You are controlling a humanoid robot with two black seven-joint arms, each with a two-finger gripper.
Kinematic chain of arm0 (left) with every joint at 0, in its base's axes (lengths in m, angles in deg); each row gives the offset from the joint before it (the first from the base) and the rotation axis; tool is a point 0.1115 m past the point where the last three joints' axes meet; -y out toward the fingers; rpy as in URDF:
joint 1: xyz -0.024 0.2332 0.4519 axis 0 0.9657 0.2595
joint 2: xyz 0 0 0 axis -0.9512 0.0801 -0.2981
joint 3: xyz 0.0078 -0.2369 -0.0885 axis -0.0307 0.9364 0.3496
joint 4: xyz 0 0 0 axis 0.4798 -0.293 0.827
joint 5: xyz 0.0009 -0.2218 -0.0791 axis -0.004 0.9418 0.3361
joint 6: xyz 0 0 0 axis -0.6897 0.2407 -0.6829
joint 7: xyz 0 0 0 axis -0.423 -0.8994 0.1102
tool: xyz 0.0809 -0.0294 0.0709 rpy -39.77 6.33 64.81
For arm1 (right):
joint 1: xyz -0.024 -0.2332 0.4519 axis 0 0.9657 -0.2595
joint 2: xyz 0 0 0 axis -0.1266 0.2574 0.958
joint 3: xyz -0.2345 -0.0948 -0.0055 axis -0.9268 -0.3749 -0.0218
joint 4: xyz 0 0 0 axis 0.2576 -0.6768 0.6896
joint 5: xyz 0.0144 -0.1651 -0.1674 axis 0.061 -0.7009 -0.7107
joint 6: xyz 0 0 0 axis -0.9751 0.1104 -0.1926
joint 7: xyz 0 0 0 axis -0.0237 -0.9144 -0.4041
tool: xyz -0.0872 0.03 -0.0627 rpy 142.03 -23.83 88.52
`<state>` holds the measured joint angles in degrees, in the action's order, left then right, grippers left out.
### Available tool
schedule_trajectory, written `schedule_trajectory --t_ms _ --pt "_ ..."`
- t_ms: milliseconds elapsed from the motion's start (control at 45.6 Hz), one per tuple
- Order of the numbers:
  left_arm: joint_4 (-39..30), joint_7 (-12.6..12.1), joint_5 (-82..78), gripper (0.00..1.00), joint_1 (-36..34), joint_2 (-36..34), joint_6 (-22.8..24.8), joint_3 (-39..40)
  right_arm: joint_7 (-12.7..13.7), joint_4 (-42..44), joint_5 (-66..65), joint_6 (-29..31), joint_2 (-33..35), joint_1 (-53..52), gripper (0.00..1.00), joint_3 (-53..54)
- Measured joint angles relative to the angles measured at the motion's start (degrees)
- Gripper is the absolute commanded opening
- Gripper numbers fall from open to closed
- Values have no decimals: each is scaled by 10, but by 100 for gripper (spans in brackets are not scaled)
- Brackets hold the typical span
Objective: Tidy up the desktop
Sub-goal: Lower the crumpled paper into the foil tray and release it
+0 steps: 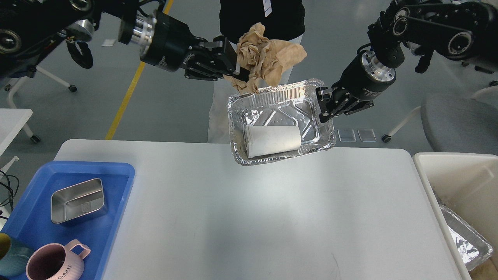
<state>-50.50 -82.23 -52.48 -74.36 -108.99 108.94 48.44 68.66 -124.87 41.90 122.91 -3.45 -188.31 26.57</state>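
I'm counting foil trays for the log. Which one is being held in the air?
The foil tray with the white cup, gripped at its right rim by the right claw. The other foil tray lies in the cream bin.

The bin [428,171] runs off the right edge.

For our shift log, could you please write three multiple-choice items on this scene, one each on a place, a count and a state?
1. Where is the steel box?
A. in the blue tray
B. in the cream bin
C. on the floor

2. How many cups lie in the held foil tray?
A. none
B. one
C. three

3. What is the left gripper doing?
A. hanging open
B. gripping crumpled brown paper
C. resting on the desktop

Answers: 1 A, the box sits on the tray's blue floor. 2 B, a single white cup lies on its side. 3 B, its fingers pinch the paper above the foil tray, which the right gripper holds.
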Motion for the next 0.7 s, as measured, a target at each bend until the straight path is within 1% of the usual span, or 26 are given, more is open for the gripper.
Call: schedule_trajectory --t_ms 153,307,460,592,701 --pt "28 0 -15 0 20 59 0 0 0 -12 1 0 -1 -1 0 0" --pt "44 -1 -26 0 31 96 0 0 0 -15 1 0 1 -2 0 0" --pt "57 -5 -38 0 42 119 0 0 0 -16 1 0 7 -1 0 -2" --pt "67 -9 -39 0 49 125 0 0 0 -23 -1 0 10 0 0 -6" --pt "71 -15 -39 4 58 127 -2 0 0 -28 -2 0 11 1 0 -10"
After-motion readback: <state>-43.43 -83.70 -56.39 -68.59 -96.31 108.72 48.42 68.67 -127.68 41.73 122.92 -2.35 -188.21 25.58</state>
